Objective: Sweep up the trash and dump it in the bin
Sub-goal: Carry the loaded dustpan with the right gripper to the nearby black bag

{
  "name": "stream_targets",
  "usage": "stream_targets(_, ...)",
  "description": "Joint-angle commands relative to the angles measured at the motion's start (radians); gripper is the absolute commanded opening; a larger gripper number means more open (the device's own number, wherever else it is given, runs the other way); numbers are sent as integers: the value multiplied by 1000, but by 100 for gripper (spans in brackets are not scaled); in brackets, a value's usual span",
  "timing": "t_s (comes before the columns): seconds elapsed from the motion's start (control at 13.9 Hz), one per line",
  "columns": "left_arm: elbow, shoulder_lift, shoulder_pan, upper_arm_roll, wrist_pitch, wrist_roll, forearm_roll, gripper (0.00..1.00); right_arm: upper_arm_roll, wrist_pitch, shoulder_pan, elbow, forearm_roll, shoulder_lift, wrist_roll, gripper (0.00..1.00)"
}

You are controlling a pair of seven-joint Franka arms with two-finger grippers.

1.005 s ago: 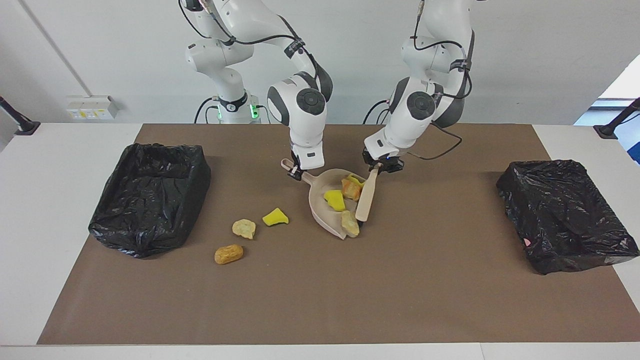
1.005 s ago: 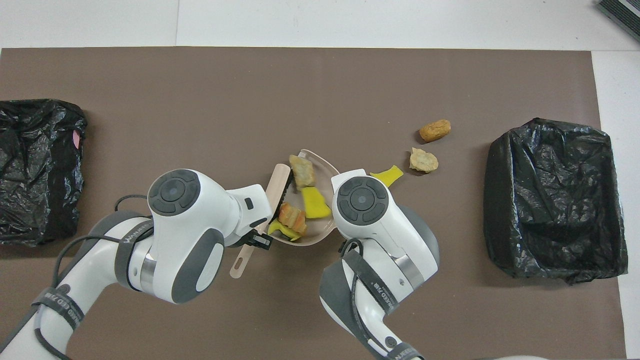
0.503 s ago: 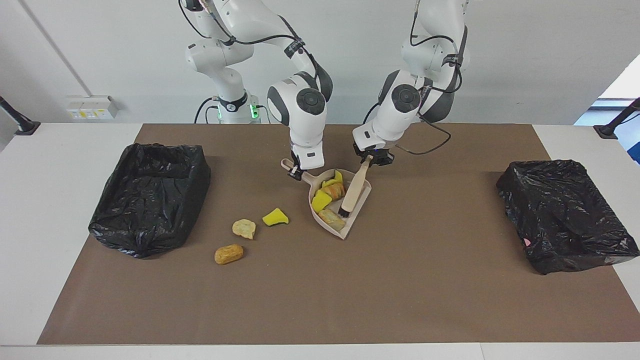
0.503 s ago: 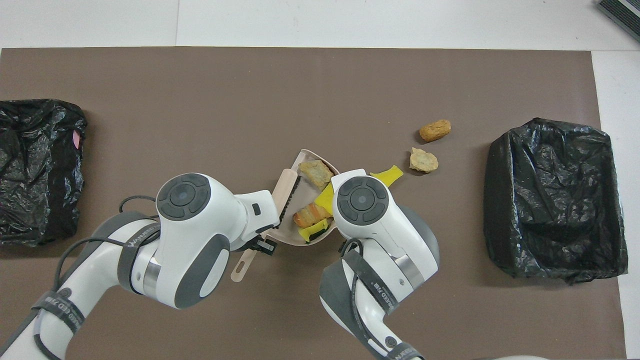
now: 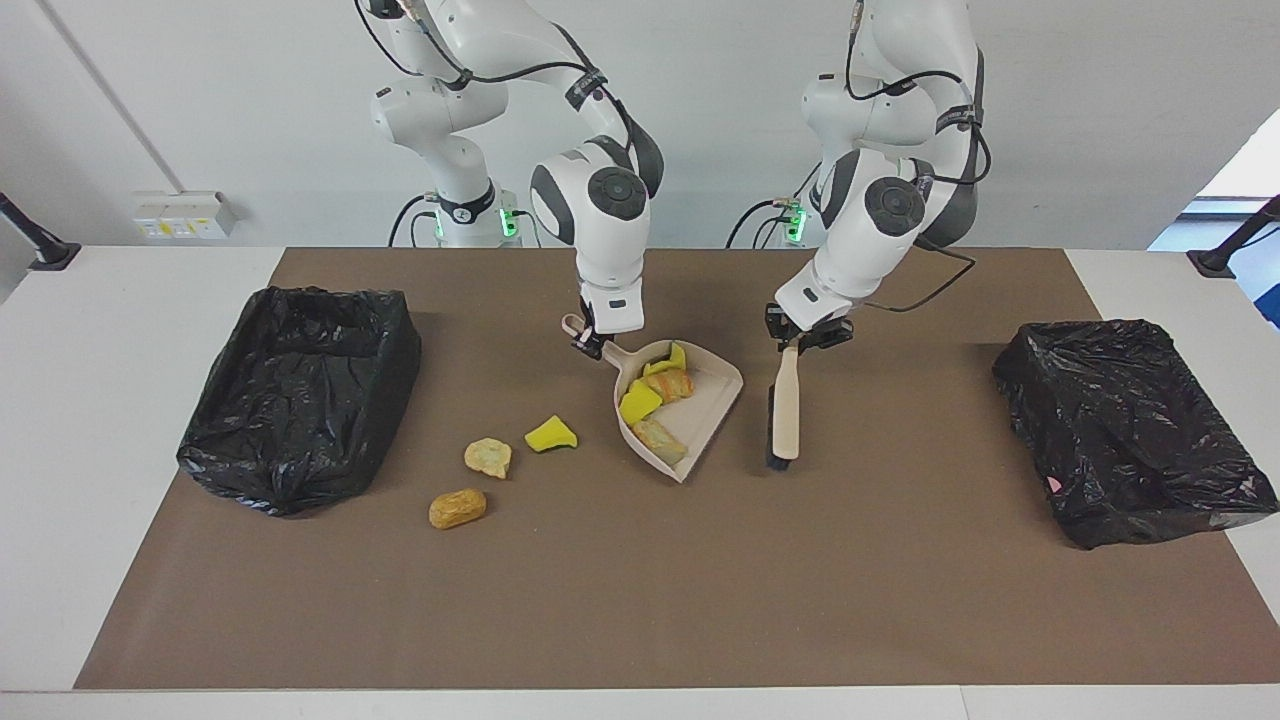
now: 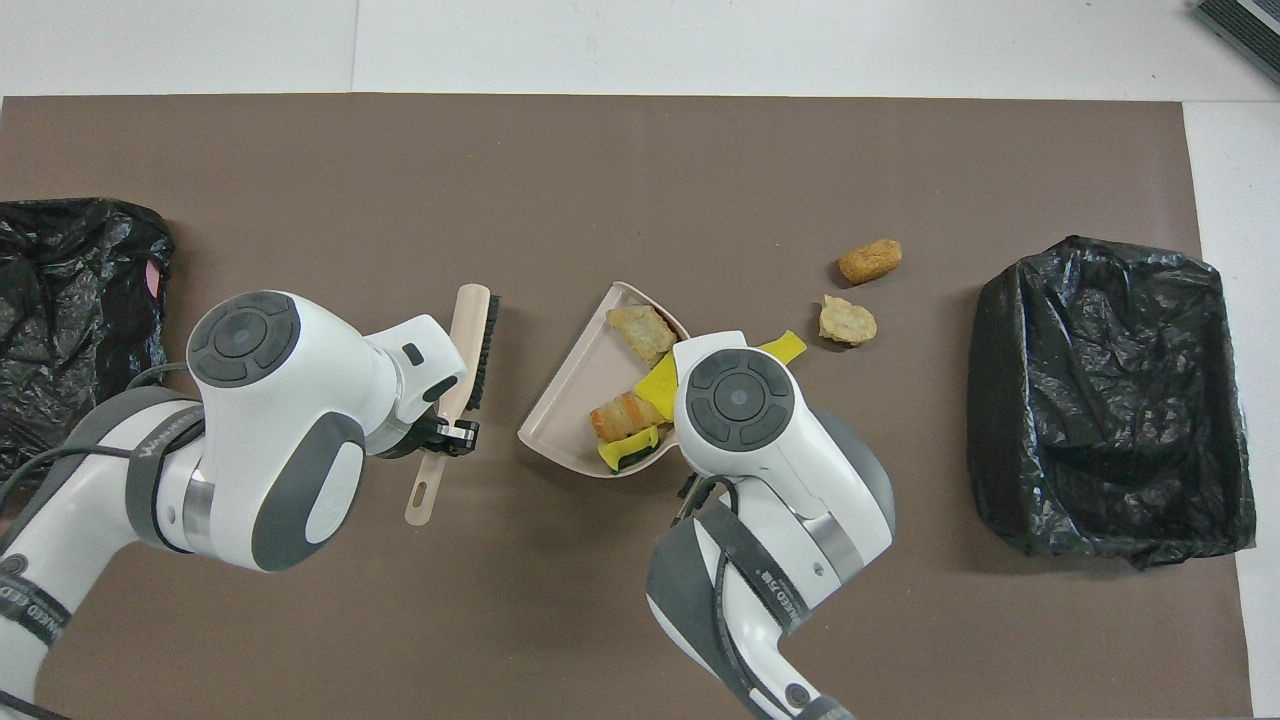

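My right gripper (image 5: 592,345) is shut on the handle of the beige dustpan (image 5: 705,400), which sits mid-table; in the overhead view the arm hides this gripper. The dustpan (image 6: 575,395) holds several trash pieces: yellow sponge (image 5: 640,402), a brown bread lump (image 5: 672,383) and a tan piece (image 5: 660,437). My left gripper (image 5: 800,338) is shut on the handle of the beige brush (image 5: 785,410), which lies beside the dustpan toward the left arm's end. It also shows from overhead (image 6: 440,437) with the brush (image 6: 470,340). Three pieces lie on the mat: yellow (image 5: 550,434), tan (image 5: 488,457), golden-brown (image 5: 458,508).
A bin lined with a black bag (image 5: 300,390) stands at the right arm's end of the brown mat. A second black-bagged bin (image 5: 1130,430) stands at the left arm's end. The three loose pieces lie between the dustpan and the first bin.
My left gripper has drawn the brush out of the dustpan toward the left arm's end. The swept pieces now sit deep in the pan. The pan turned slightly.
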State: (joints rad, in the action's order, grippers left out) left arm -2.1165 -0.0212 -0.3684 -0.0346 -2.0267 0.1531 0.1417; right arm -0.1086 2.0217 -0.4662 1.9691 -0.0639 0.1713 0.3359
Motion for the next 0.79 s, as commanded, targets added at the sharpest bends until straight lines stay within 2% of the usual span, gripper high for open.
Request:
stream_targets(0.0,-5,62,5,-11,81,112,-53,0,-6,-78,44,5,6,-97,-32,0)
stream_targets(0.29,-58,104,-32,-19,79,184,-53,0,-6,-184,138,-7,4,-188,-5,0)
stream_targets(0.5,-172,184,-147,-21,13,325,-51,0,1,-259,228,-39,3,-245,21,0)
stream_targets(0.72,-271,250,-280,-21,-61,466,-50,0,9,-322,355,-78,3,-280,145,0)
